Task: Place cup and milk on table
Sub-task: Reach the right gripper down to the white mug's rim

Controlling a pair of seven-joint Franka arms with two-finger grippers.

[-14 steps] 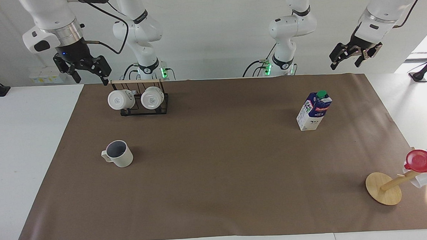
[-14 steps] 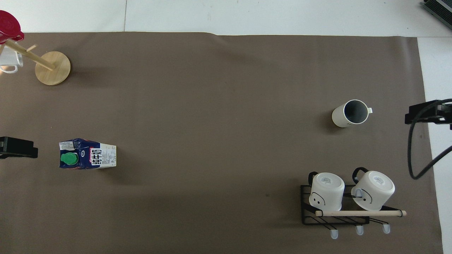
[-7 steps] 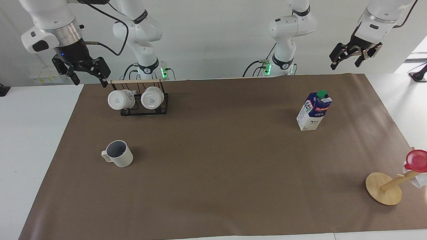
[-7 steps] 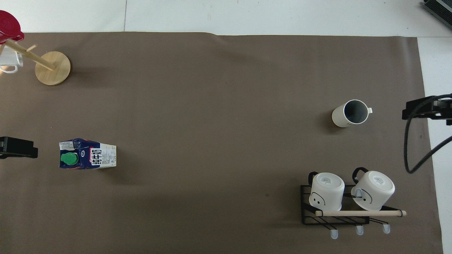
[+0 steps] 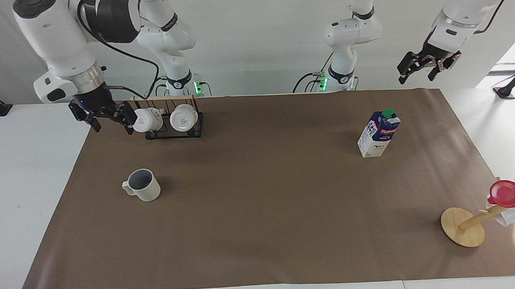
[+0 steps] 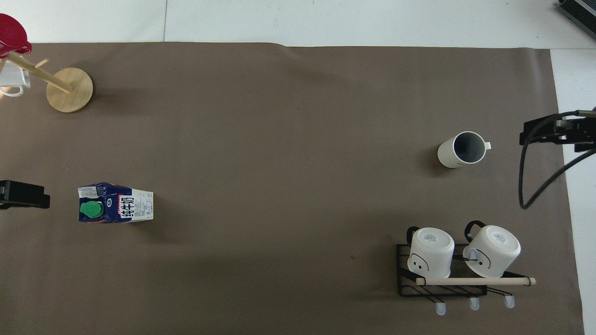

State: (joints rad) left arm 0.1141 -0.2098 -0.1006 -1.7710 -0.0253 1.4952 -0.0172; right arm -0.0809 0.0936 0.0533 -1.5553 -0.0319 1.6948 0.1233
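Seen at ten o'clock in the facing view: right gripper (image 5: 112,123) up in the air over the brown sheet's (image 5: 261,231) edge, fingers (image 5: 96,125) spread, holding nothing. Just past it, mug rack (image 5: 174,122). At eight o'clock, cup (image 5: 143,185) upright on the desk (image 5: 20,181). At two o'clock, milk (image 5: 378,132) upright, well apart from everything. Above it at one o'clock, left gripper (image 5: 426,70) waiting, fingers likewise spread, empty. Likely risks: dropping too low and tipping the cup with one finger; clipping the tall carton high up and toppling it.
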